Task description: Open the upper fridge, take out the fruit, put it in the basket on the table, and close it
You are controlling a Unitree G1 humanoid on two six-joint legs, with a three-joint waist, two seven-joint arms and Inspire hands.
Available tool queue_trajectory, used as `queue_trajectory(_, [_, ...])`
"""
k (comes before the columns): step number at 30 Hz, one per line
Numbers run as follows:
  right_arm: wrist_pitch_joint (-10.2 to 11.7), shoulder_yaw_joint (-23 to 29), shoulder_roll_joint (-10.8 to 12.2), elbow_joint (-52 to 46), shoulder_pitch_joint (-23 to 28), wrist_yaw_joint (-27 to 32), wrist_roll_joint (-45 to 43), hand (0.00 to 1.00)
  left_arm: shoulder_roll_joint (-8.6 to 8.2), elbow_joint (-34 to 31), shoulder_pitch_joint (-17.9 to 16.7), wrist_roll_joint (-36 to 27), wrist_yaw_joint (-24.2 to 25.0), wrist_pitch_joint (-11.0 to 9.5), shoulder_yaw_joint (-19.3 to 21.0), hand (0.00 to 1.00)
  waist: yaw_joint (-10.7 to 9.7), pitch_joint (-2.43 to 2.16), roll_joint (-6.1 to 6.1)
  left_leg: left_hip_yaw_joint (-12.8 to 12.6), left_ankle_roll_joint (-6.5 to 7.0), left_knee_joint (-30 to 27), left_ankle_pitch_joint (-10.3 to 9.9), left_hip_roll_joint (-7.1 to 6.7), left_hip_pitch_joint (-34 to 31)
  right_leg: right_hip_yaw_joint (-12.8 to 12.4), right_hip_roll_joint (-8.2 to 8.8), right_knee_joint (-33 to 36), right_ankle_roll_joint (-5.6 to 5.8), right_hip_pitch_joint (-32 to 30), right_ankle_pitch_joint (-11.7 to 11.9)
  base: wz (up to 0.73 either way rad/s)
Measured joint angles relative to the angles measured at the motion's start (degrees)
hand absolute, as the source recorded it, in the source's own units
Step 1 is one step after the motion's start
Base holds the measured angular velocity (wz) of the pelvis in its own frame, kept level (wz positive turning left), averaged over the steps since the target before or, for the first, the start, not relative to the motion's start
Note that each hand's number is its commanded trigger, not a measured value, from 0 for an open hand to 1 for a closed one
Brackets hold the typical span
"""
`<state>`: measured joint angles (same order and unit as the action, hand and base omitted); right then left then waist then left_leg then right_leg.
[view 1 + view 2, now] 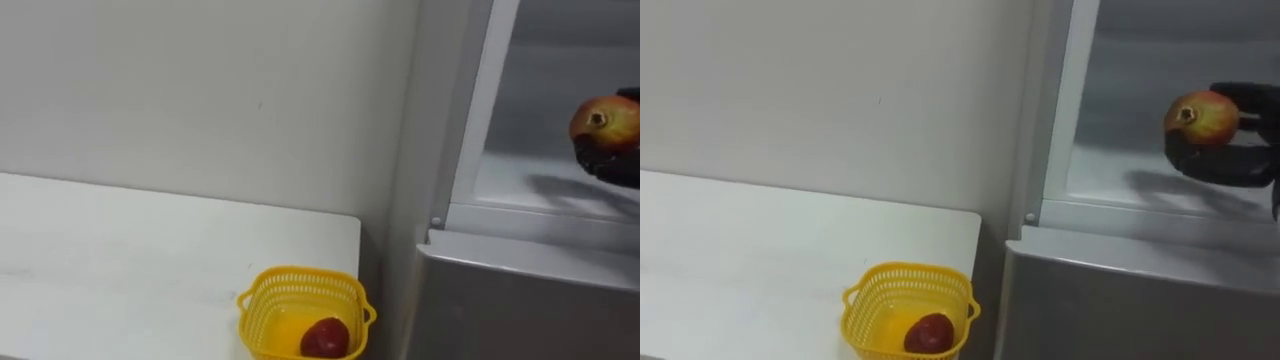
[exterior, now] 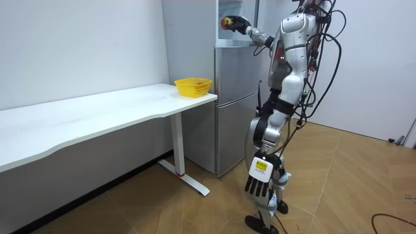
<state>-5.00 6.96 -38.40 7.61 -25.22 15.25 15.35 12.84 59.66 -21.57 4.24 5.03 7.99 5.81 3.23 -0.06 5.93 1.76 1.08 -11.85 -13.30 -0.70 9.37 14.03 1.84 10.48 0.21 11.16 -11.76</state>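
Our right hand (image 1: 1225, 160) curls round the fruit (image 1: 1202, 118) in the fridge (image 1: 1120, 300). Our left hand (image 2: 258, 185) hangs open. A loose hold could drop it.

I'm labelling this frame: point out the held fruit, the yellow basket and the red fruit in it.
held fruit (image 1: 1202, 118), right eye view, middle of its skin.
yellow basket (image 1: 910, 267), right eye view, far rim.
red fruit (image 1: 930, 333), right eye view, its top side.

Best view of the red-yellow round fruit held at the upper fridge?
Right eye view: the red-yellow round fruit shows whole, with the right hand curled under it. The left eye view has it at the picture's right edge; the room view shows a tiny spot.
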Motion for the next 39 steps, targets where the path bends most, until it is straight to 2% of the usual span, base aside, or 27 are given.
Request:
queue_trajectory(2, [0.2,0.0,0.27,-2.32,1.01,1.29,-0.17,1.0,-0.08,0.12,-0.25,-0.32,-0.57,-0.21,-0.44,0.0,0.07,0.37,0.45,-0.09,-0.01,-0.02,-0.02,-0.02,-0.25,-0.19,0.0,-0.09,-0.01,-0.08,0.0,-0.02])
queue_trajectory(5, [0.38,0.0,1.12,-5.11,2.18,2.84,-0.25,1.0,-0.33,1.1,-0.53,-0.31,-0.87,-0.36,-0.51,0.0,0.03,0.22,0.81,-0.13,0.07,-0.02,-0.17,-0.08,-0.53,-0.57,0.0,-0.42,-0.04,-0.16,0.03,-0.05])
queue_trajectory(10, [0.61,0.09,1.65,-10.84,4.27,3.74,-0.61,1.0,-0.71,1.79,-0.49,-0.2,-0.88,-0.38,-0.31,0.0,0.15,0.08,-0.01,-0.42,0.1,-0.08,-0.24,-0.02,-0.76,-1.25,-0.14,-0.25,-0.09,-0.22,0.14,-0.03])
queue_trajectory(12, [0.83,0.44,3.91,-13.8,4.94,4.32,-2.14,1.0,-1.21,2.17,-0.44,-0.25,-0.6,-0.49,-0.35,0.0,-0.12,0.01,-0.57,-0.59,0.09,0.04,-0.24,0.03,-0.74,-1.29,-0.13,0.07,-0.09,-0.44,0.13,0.0])
queue_trajectory(15, [1.79,0.81,5.22,-16.87,6.61,4.73,-2.86,1.0,-1.56,2.29,-0.45,-0.25,0.16,-0.98,-0.32,0.0,-0.05,-0.13,-1.39,-0.82,0.1,0.11,-0.23,0.03,-0.82,-1.36,-0.12,0.13,-0.09,-0.75,0.13,-0.03])
queue_trajectory(22, [2.44,1.27,6.0,-19.65,6.81,5.51,-6.7,1.0,-2.06,3.32,-0.36,-0.2,1.08,-1.95,-0.2,0.0,-0.01,-0.12,-1.65,-0.95,0.1,0.25,-0.23,0.04,-1.17,-1.41,-0.1,0.13,-0.07,-1.29,0.12,0.0])
queue_trajectory(28, [3.83,0.98,8.77,-27.63,7.66,5.57,-18.33,1.0,-2.23,6.26,2.13,0.05,1.91,-2.25,-0.28,0.0,0.24,-0.15,-1.49,-1.45,0.09,0.53,-0.22,0.19,-0.73,-1.51,-0.16,0.15,-0.07,-1.2,0.12,-0.02])
queue_trajectory(31, [6.2,0.86,9.81,-29.69,8.33,4.41,-23.89,1.0,-2.22,7.36,2.57,0.12,1.83,-3.49,-0.47,0.0,0.26,-0.09,-1.26,-1.77,0.09,0.51,-0.22,0.18,-0.68,-2.11,-0.18,0.15,-0.07,-1.28,0.12,-0.06])
queue_trajectory(33, [6.23,0.77,10.43,-31.15,8.57,3.66,-27.24,1.0,-2.24,7.79,2.75,0.19,1.93,-4.24,-0.46,0.0,0.44,-0.18,-0.97,-2.02,0.1,0.64,-0.23,0.18,-0.74,-2.55,-0.22,0.22,-0.07,-1.49,0.12,-0.08])
queue_trajectory(37, [6.38,-1.38,10.43,-34.4,8.56,2.76,-30.11,1.0,-1.93,8.2,2.78,-0.19,2.4,-4.46,-1.3,0.0,0.49,-0.22,-0.6,-2.73,0.1,1.18,-0.22,0.29,-0.77,-3.14,-0.36,0.43,-0.1,-2.04,0.13,-0.11])
queue_trajectory(39, [7.02,-3.65,10.43,-36.26,8.56,1.97,-33.57,1.0,-1.68,8.69,3.31,-0.18,2.91,-4.9,-1.62,0.0,0.54,-0.04,-0.13,-2.81,0.09,0.95,-0.21,0.36,-0.81,-3.17,-0.42,0.44,-0.13,-2.13,0.15,-0.02])
